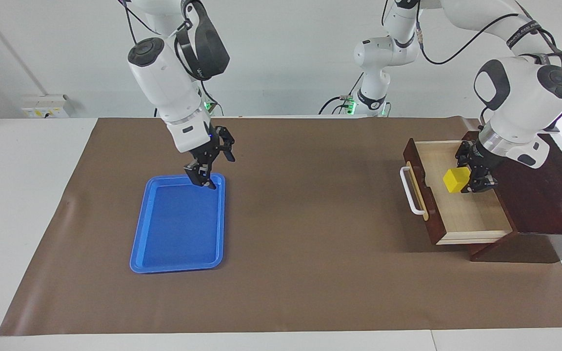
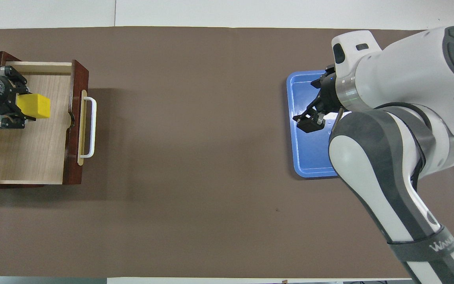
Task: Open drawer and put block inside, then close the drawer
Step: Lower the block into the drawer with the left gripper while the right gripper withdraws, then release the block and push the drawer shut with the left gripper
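At the right of the facing view, the left gripper (image 1: pixel 471 181) is hanging over the pulled-out drawer (image 1: pixel 476 214), fingers clamping the yellow block (image 1: pixel 456 180) just above the pale wood bottom. The white handle (image 1: pixel 410 190) is pointing toward frame center. Center-left, the right gripper (image 1: pixel 208 178) is hovering over the blue tray (image 1: pixel 178 229) on the desk, fingers spread and grasping nothing.
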{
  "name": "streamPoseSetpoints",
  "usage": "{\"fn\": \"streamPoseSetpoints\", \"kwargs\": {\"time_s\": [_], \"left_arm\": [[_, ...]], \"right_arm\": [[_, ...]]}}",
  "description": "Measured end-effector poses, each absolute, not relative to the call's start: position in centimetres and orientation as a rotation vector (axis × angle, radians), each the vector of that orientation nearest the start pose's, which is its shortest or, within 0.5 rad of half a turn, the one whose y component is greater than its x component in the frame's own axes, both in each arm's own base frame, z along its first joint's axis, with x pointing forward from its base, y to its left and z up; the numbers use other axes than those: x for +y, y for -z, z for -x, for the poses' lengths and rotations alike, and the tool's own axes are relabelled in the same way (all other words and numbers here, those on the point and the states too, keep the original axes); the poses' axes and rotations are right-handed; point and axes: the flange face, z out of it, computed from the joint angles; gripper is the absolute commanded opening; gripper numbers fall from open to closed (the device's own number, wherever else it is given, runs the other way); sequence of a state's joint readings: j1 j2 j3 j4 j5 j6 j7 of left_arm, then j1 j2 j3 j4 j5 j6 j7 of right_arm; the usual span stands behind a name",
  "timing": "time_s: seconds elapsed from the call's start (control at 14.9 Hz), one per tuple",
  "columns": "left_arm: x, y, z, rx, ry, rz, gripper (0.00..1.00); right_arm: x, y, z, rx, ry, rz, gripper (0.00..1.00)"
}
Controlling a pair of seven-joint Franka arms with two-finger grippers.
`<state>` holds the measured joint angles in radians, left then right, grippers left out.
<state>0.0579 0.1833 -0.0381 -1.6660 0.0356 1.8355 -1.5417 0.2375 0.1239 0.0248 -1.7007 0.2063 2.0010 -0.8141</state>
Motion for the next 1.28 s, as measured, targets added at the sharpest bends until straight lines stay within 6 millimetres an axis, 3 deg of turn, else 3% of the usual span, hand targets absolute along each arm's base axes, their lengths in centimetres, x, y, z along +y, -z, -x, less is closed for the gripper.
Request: {"fn": "streamPoseSetpoints", "kwargs": {"time_s": [0.2,0.47,0.54,0.6,0.81,1.01,1.14,1.28], "left_arm": [[3.0,-47.2,-61.4,-2.201,0.009,2.196,0.0],[2.8,-43.5,-60.5,-2.194,0.002,2.199,0.0],[2.7,-42.8,-60.2,-2.196,0.011,2.206,0.42],[2.6,-42.4,-59.9,-2.196,0.015,2.209,0.99],[2.3,-43.3,-59.7,-2.174,0.037,2.218,1.0],[1.8,-47.1,-60.4,-2.163,0.014,2.199,1.0],[-1.2,-49.7,-61.4,-2.188,0.024,2.181,1.0],[-6.7,-50.0,-61.7,-2.186,0.027,2.181,1.0]], "right_arm": [[14.8,-53.7,-59.6,-1.276,0.304,2.718,1.0],[10.5,-53.8,-59.3,-0.96,0.186,2.833,1.0],[9.4,-54.0,-59.2,-0.865,0.154,2.866,1.0],[8.2,-54.1,-59.0,-0.777,0.125,2.895,1.0],[4.8,-54.5,-58.3,-0.548,0.045,2.957,1.0],[2.3,-55.5,-57.1,-0.32,-0.034,3.036,1.0],[0.9,-56.7,-55.9,-0.151,-0.08,3.061,1.0],[-0.5,-58.1,-54.4,-0.062,-0.122,3.083,1.0]]}}
